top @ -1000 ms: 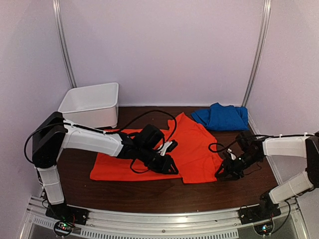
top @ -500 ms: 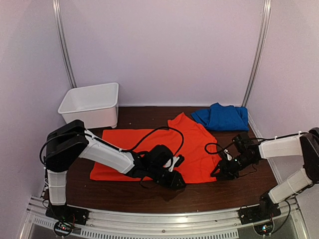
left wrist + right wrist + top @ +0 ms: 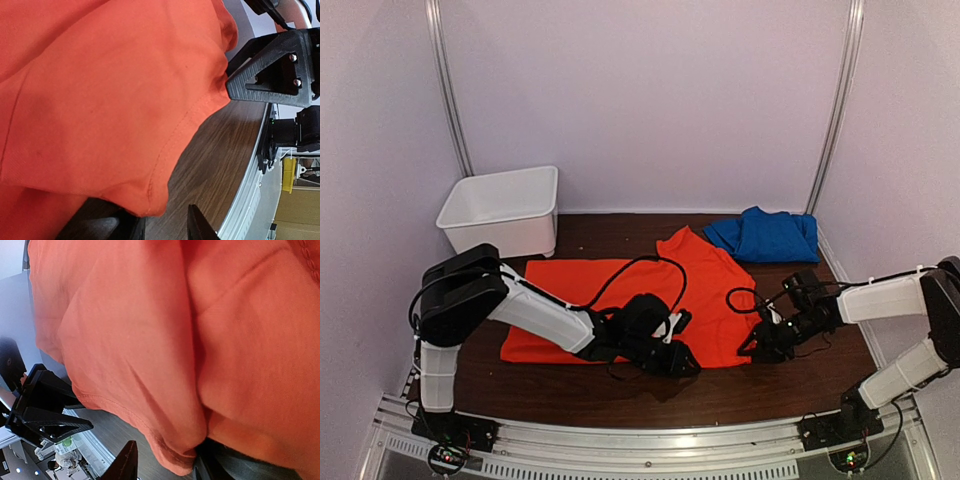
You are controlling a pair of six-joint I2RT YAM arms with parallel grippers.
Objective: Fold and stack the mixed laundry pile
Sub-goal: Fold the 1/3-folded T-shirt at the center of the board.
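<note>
Since a second ago the left arm has moved a little lower and rightward at the shirt's near hem, and the right one has edged in leftward. We see the dark wooden table (image 3: 570, 388) with the orange-red T-shirt (image 3: 705, 290) spread flat across its middle. The white bin (image 3: 510, 238) stands at the back left, and the blue garment (image 3: 765, 236) lies bunched at the back right, just apart from the shirt. The left gripper (image 3: 683, 363) sits at the near hem – jaws parted, cloth resting on one finger (image 3: 117, 227). The right gripper (image 3: 757, 348) is at the shirt's near right corner with a fold between its fingers (image 3: 127, 462) – clamped or not, we cannot tell.
</note>
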